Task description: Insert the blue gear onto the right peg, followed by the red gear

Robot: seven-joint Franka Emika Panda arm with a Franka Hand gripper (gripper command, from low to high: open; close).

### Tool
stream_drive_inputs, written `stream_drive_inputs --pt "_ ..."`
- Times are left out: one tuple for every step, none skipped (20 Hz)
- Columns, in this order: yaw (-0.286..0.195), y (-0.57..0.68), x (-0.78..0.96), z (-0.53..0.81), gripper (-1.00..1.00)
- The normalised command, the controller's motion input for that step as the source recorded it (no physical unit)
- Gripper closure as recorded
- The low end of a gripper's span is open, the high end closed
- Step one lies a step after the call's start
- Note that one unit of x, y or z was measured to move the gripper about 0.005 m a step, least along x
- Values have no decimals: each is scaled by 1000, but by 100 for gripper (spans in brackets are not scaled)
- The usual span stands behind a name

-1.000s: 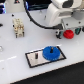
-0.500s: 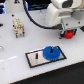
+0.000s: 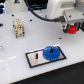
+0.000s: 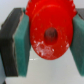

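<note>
The blue gear [image 3: 51, 52] lies flat on the right part of the black-bordered grey plate [image 3: 33, 60]. The right peg sticks up through it. The plate's other pin [image 3: 36, 55] stands bare to the exterior view's left of the gear. My gripper [image 3: 71, 26] is at the exterior view's upper right, away from the plate. It is shut on the red gear [image 3: 73, 29]. In the wrist view the red gear [image 4: 50, 31] fills the gap between the teal pads [image 4: 20, 44], with white table below it.
A white block with brown parts [image 3: 18, 27] stands at the exterior view's left on the white table [image 3: 15, 55]. Dark cables and the arm's body [image 3: 55, 9] cross the top.
My gripper with the red gear in it has shifted slightly up and toward the exterior view's right. The blue gear has not moved.
</note>
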Motion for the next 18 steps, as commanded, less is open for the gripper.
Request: stream_drive_inputs --pt "0 -423 503 554 100" --pt "0 -463 519 551 100" --pt "0 -503 476 533 100" --pt "0 -517 507 548 100" --pt "0 -492 494 532 100" --pt "0 -477 522 489 100" --pt "0 -405 515 481 100" --pt "0 -419 499 465 100" --pt "0 -406 521 445 100" --pt "0 -362 495 453 100" --pt "0 -334 510 425 100" --pt "0 -326 543 462 100" --pt "0 -318 567 423 100" --pt "0 -320 586 418 100" --pt "0 -337 625 374 100" --pt "0 -354 647 259 100" --pt "0 -335 656 246 100" --pt "0 -317 691 249 100"
